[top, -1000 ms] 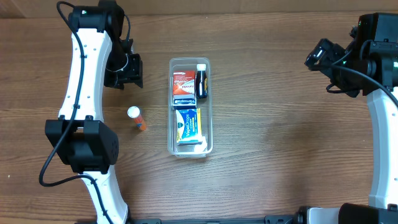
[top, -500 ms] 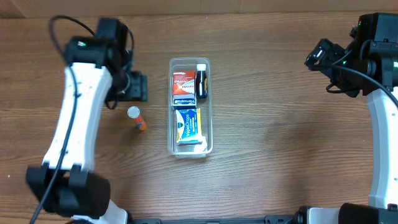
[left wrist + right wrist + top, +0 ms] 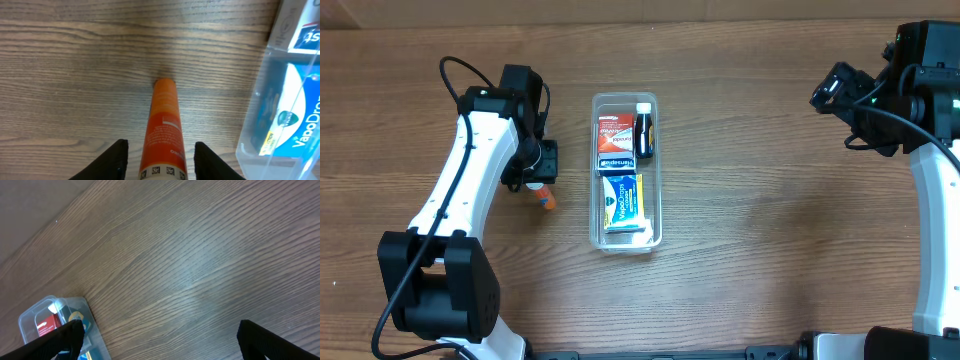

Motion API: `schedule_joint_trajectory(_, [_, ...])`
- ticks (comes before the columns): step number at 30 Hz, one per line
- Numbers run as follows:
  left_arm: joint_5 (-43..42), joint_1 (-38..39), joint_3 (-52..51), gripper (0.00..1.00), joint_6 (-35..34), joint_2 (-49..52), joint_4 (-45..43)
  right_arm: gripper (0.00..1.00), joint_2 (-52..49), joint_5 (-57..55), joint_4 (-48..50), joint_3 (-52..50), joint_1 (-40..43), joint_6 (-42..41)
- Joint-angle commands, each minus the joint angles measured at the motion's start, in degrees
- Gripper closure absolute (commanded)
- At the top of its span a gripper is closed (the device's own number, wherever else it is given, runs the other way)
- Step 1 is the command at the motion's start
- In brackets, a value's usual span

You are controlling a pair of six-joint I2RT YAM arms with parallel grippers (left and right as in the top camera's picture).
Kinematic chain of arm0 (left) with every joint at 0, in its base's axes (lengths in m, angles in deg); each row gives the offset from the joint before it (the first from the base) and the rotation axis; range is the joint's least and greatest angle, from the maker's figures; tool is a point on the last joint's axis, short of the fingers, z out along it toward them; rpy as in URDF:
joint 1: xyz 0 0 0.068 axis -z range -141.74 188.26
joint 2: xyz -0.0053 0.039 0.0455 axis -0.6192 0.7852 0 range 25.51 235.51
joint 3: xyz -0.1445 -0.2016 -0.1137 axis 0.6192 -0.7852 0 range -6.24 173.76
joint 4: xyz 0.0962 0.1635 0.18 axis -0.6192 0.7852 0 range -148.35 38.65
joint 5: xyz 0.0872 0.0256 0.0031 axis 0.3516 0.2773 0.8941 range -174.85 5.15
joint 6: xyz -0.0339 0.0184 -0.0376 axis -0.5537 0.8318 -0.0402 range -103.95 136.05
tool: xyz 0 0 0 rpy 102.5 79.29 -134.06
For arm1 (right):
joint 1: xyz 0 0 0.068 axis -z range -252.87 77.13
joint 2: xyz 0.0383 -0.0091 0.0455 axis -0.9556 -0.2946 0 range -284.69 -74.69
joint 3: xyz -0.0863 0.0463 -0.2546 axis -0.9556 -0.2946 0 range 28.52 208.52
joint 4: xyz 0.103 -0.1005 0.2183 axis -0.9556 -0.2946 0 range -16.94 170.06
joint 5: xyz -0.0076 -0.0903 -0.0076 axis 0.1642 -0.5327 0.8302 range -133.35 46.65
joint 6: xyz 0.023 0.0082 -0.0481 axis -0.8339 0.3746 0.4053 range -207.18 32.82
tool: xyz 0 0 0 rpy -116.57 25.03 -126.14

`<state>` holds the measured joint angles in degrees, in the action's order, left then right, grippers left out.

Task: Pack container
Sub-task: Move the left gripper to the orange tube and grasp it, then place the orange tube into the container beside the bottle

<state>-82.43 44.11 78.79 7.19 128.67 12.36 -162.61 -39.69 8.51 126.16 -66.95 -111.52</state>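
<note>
Straddling orange tube (image 3: 162, 117) beside container (image 3: 256, 131): spread left tool (image 3: 161, 159).

Clear glossy plastic container (image 3: 625, 235); matt wood-grain table (image 3: 770, 230); glossy orange tube (image 3: 162, 135).

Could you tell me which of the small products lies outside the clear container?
The orange tube, standing on the table between the open fingers of the left gripper. The red box, blue box and dark bottle all sit inside the container.

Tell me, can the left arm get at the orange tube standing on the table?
Probably yes: the left gripper hangs open astride the orange tube, with nothing between them.
</note>
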Motion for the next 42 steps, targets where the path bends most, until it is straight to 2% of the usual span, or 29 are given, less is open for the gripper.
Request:
schedule_joint_trajectory(1, [0.96,-0.61,-0.57,0.56,-0.11,-1.16,1.05,0.00,0.02,0.11,0.31,0.20,-0.11,0.15])
schedule_joint_trajectory(3, [0.98,-0.61,-0.57,0.59,-0.07,-1.16,1.44,0.00,0.02,0.11,0.28,0.20,-0.11,0.15])
schedule_joint_trajectory(5, [0.98,-0.59,-0.48,0.73,-0.07,-1.18,0.98,0.00,0.02,0.11,0.28,0.20,-0.11,0.15])
schedule_joint_trajectory(8, [0.72,-0.46,1.81,0.79,-0.13,-1.31,2.38,0.00,0.02,0.11,0.28,0.20,-0.11,0.15])
schedule_joint_trajectory(11, [-0.66,0.55,7.98,0.81,-0.44,-1.66,6.40,0.00,0.02,0.11,0.28,0.20,-0.11,0.15])
schedule_joint_trajectory(13, [-0.98,2.56,15.69,0.80,-1.55,-1.81,10.62,0.00,0.02,0.11,0.28,0.20,-0.11,0.15])
schedule_joint_trajectory(15, [-0.96,7.10,26.34,0.79,-2.99,-1.81,15.26,0.00,0.02,0.11,0.28,0.20,-0.11,0.15])
schedule_joint_trajectory(19, [-0.48,15.76,35.12,0.75,-4.17,-1.81,15.10,0.00,0.02,0.11,0.28,0.20,-0.11,0.17])
schedule_joint_trajectory(23, [-0.28,23.06,34.36,0.74,-5.53,-0.98,10.36,0.00,0.02,0.11,0.28,0.20,-0.11,0.17])
schedule_joint_trajectory(27, [-0.28,26.58,32.00,0.75,-7.45,2.03,8.04,0.00,0.02,0.11,0.28,0.20,-0.11,0.17])
schedule_joint_trajectory(36, [-0.52,27.17,31.41,0.76,-8.09,11.10,7.65,0.00,0.02,0.11,0.31,0.20,-0.11,0.17])
schedule_joint_trajectory(42, [0.63,27.19,31.41,0.75,-8.09,15.41,4.26,0.00,0.02,0.11,0.28,0.20,-0.11,0.17])
